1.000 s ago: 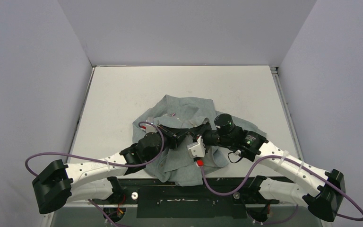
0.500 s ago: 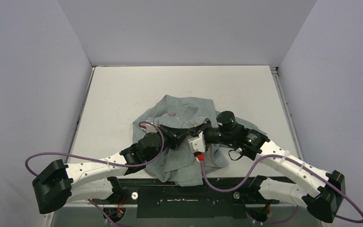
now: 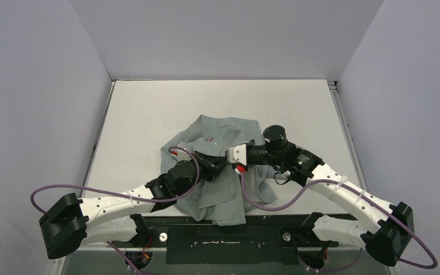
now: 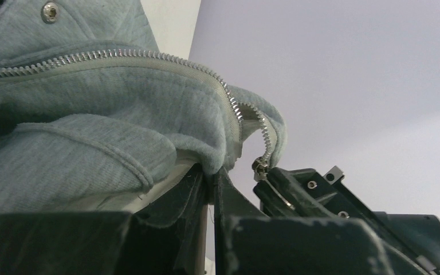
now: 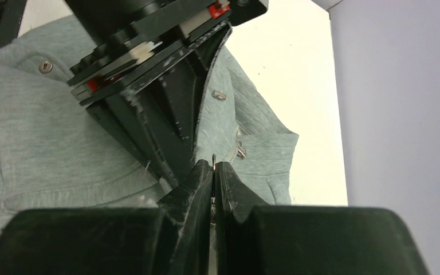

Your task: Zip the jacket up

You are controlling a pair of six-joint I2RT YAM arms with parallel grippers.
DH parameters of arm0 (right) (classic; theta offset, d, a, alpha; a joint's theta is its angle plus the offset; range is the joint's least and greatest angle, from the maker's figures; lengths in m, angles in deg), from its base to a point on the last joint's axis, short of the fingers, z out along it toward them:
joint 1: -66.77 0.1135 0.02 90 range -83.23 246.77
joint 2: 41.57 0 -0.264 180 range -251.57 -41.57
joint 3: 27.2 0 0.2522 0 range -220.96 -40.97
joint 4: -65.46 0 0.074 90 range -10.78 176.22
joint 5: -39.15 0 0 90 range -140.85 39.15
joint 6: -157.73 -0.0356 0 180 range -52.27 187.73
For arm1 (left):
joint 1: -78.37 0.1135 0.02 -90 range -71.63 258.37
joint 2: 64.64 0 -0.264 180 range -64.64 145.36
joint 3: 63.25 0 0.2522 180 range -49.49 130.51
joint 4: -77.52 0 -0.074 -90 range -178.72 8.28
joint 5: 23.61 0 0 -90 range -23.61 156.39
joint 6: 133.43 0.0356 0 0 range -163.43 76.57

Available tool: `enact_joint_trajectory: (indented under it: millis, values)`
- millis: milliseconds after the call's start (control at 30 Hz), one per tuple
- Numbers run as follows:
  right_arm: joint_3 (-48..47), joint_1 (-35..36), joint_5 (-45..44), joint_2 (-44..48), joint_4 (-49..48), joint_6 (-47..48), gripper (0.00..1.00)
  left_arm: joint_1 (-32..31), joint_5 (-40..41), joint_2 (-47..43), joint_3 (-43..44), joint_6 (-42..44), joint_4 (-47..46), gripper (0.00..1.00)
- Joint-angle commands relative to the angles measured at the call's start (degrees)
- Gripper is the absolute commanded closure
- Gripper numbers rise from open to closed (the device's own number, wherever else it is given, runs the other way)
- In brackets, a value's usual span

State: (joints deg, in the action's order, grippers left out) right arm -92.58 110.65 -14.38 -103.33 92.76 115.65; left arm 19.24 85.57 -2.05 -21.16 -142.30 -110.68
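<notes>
1. White tabletop (image 3: 149, 109) carries everything; the arms reach in from its near edge and meet over the middle
2. Heather-grey jacket (image 3: 217, 129) lies bunched in a heap at the tabletop's centre, its near edge toward the arm bases. It is crumpled rather than spread flat, so most of the front is folded out of sight
3. Left tool (image 4: 211, 177) is pressed together on a fold of the jacket's fabric right beside the zipper, pinching the cloth and lifting that edge off the tabletop
4. Right tool (image 5: 212, 172) is pressed together too, with a thin sliver of metal nipped between its tips. The left wrist view shows those tips meeting the slider, so I judge it to be pinching the zipper pull (image 4: 259, 169)
5. Zipper teeth (image 4: 120, 55) run in a pale metal line along the raised fold and curve down to the pull. How much of the line is already meshed cannot be told
6. Step in hand, as I read it: both holds are set, fabric anchored on one side and pull gripped on the other, with the tools almost touching
7. Next move calls for drawing the pull along the teeth while the left tool keeps the cloth taut, so that the fold does not bunch ahead of the slider
</notes>
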Motion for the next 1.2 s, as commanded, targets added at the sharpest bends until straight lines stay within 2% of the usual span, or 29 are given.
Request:
enact_joint_trajectory:
  millis: [0, 133, 433, 767, 933, 1067, 1167]
  values:
    - [-5.17, -0.58, 1.44, -2.42, -1.34, -7.06, 1.0, 0.16, -0.75, -0.62, 2.88, 4.25, 1.56, 1.0]
    - [-8.64, -1.5, 0.14, -4.95, 0.8, -10.39, 1.0, 0.33, -0.7, -0.89, 3.62, 5.94, 2.57, 1.0]
    - [-14.1, -2.7, 0.65, -9.36, 6.93, -11.69, 1.0, 0.42, -1.25, -0.89, 5.15, 9.19, 5.18, 1.0]
    - [-13.86, -3.18, 2.93, -9.27, 6.3, -14.62, 1.0, 0.42, -1.28, -0.83, 5.51, 10.03, 5.5, 1.0]
    - [-9.63, -3.27, 2.57, -6.53, 1.01, -20.38, 1.0, 0.69, -0.75, -1.02, 5.34, 13.88, 6.05, 1.0]
    - [-1.48, -2.23, 1.02, -1.05, -8.09, -30.02, 1.0, 1.3, -2.41, -0.91, 6.33, 23.19, 10.54, 1.0]
    - [5.22, 2.3, -3.24, 4.36, -11.1, -32.34, 1.0, 1.44, -3.73, -1.81, 5.53, 29.51, 13.84, 1.0]
